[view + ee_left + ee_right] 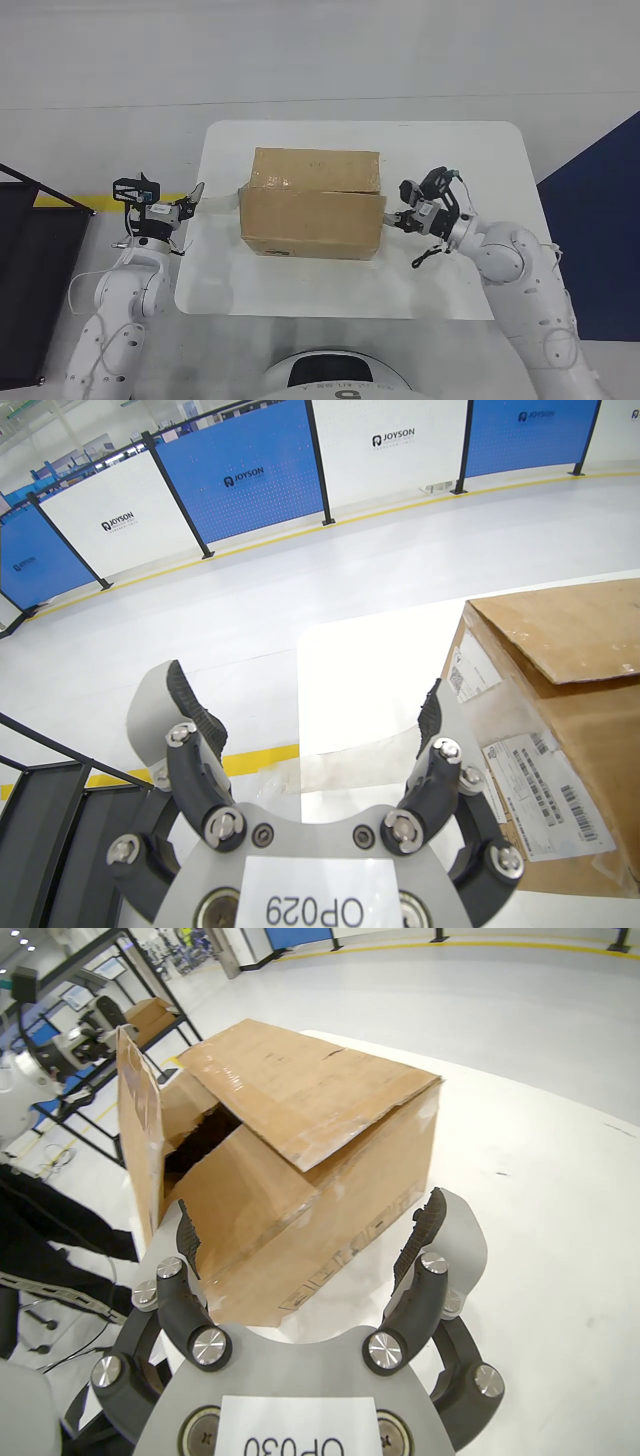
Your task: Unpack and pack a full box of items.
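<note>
One brown cardboard box (pixel 312 205) sits on the white table (pixel 450 290), between two grippers. The left gripper (pixel 305 680) is just beside the end with white paper labels (pixel 545 795), jaws wide, holding nothing. The right gripper (pixel 310 1200) is just beside the other end, jaws wide and empty too. The top flaps (pixel 300 1093) are partly lifted. One black metal rack (pixel 50 795) stands near the left gripper.

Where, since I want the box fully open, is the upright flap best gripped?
Pinch the upright flap at its free top edge, coming down from above with one finger on each face. It stands nearly vertical on the box and is thin, with both faces exposed, so probably nothing blocks that edge. The open right gripper is close by.
</note>
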